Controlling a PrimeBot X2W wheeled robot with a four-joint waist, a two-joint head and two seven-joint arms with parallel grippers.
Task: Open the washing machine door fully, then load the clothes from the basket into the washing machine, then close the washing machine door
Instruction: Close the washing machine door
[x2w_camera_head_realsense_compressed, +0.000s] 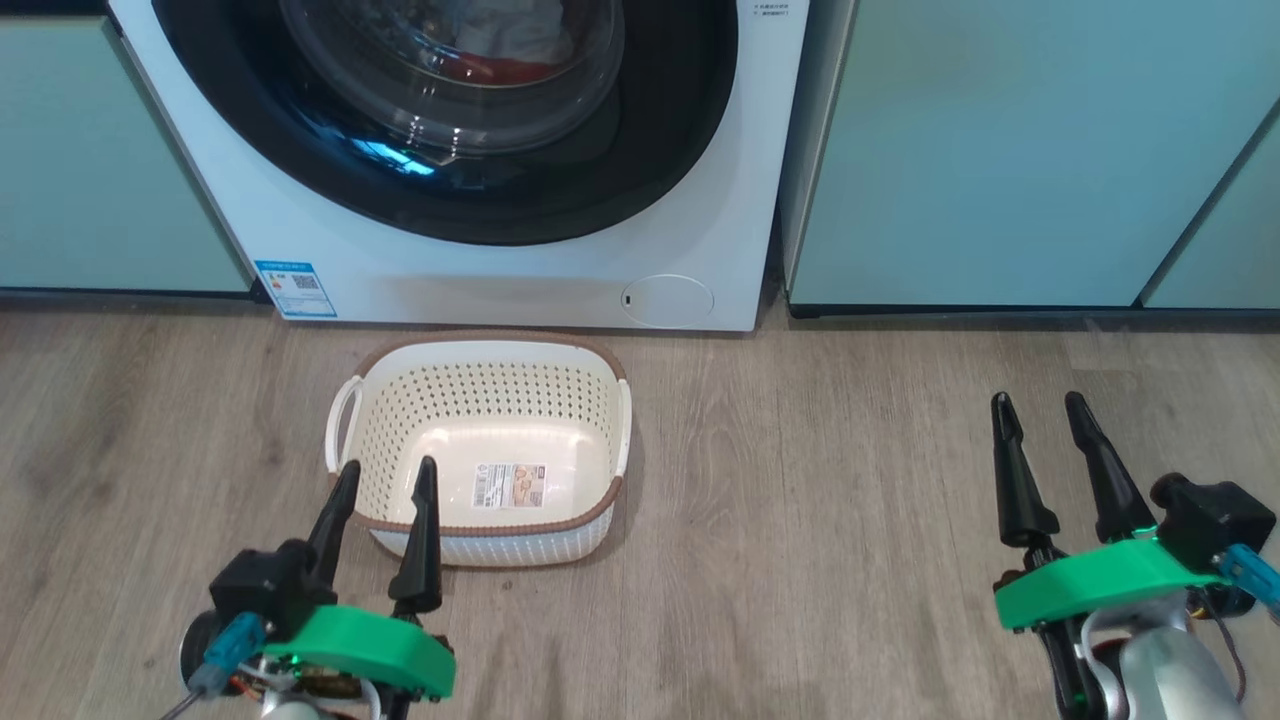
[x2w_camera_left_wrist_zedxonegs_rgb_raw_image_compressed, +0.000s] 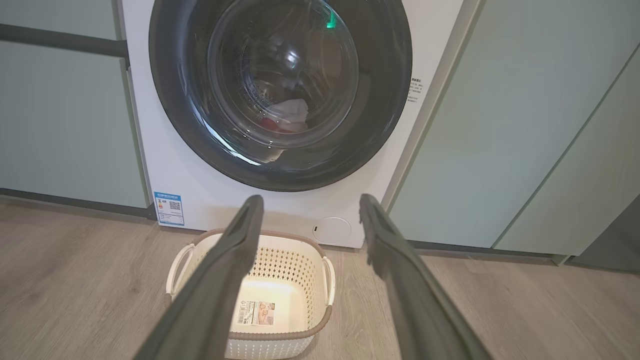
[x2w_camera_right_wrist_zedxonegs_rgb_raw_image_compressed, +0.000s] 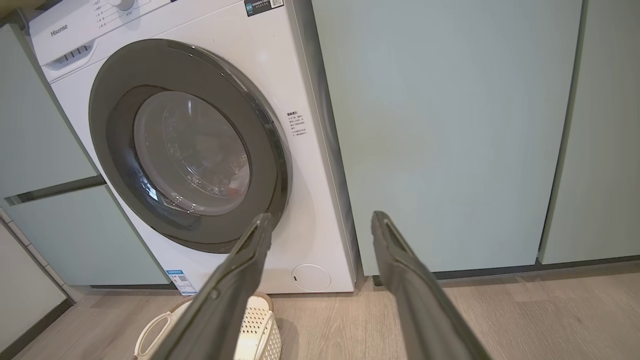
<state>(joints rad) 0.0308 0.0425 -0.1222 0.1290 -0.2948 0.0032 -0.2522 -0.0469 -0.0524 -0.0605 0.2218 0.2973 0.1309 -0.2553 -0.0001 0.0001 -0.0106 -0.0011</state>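
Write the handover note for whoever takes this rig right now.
Left gripper: open, empty, low over the near edge of the basket.
Right gripper: open, empty, over bare floor to the right.
Basket: on the floor in front of the washer, empty; only its label on the bottom.
Clothes: inside the drum, red and white seen through the glass.
Door: looks shut against the washer front.
Done: loading, and apparently the closing.
Left: probably nothing; check that the door is latched, which the pictures cannot confirm.
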